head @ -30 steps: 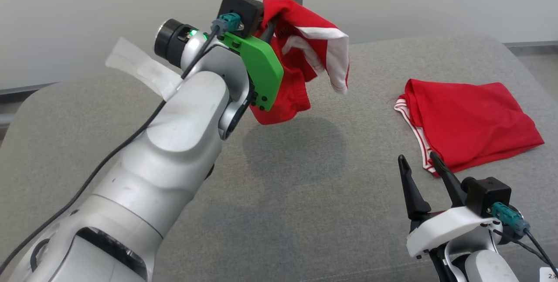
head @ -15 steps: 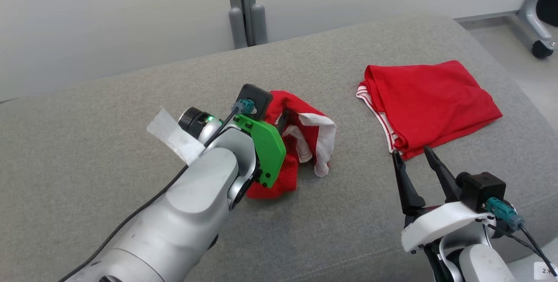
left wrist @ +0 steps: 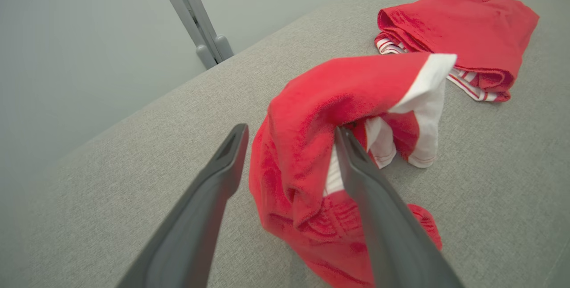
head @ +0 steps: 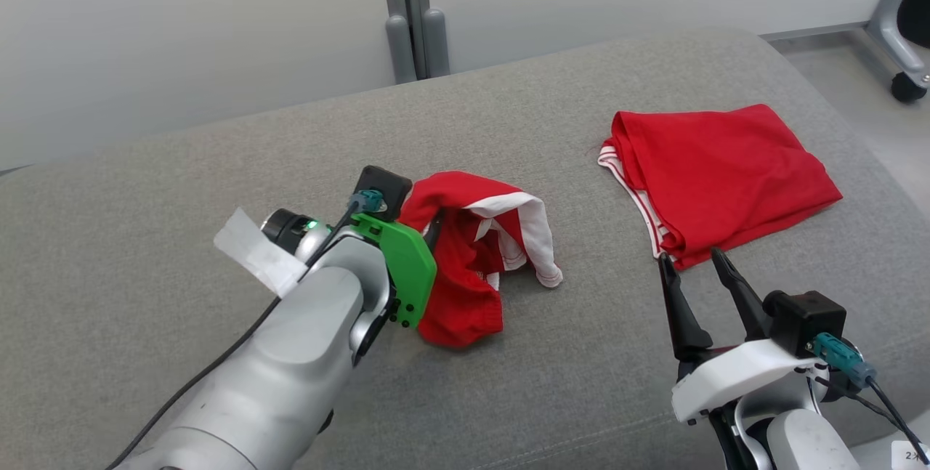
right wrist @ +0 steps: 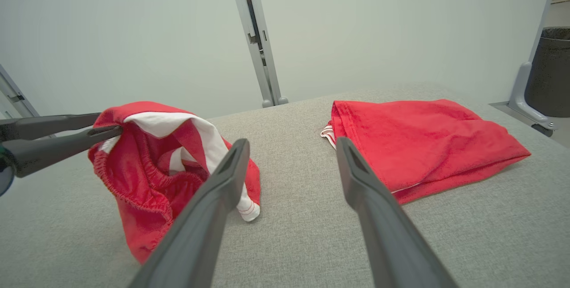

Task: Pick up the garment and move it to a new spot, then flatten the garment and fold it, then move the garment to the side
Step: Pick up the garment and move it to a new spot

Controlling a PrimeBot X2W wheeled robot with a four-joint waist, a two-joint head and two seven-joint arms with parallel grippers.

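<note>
A robotics test room or lab is indicated: bare pale wall panels (head: pixel 182 34) joined by a grey metal post (head: pixel 407 12), a grey fabric-covered work surface (head: pixel 218 157), and a castor-mounted metal frame (head: pixel 880 12) on a hard floor (head: pixel 857 92).

1. The garment (head: pixel 472 266), at the centre of the head view, is bright red with a broad white band, and the band's hem carries fine red lines.
2. The folded garment (head: pixel 734 165), at the upper right, is plain red, with red-and-white striped trim along its left edge.
3. The padded surface (head: pixel 182 187) under both is flecked mid-grey fabric.
4. The left claw (left wrist: pixel 289 133) has dark grey fingers (left wrist: pixel 209 199), a bright green mount (head: pixel 407 274) and a silver arm (head: pixel 290 354).
5. The right claw (head: pixel 692 258) has black fingers (head: pixel 679 317) and a white mount (head: pixel 734 375).
6. The wall (head: pixel 182 34) is pale grey-white.
</note>
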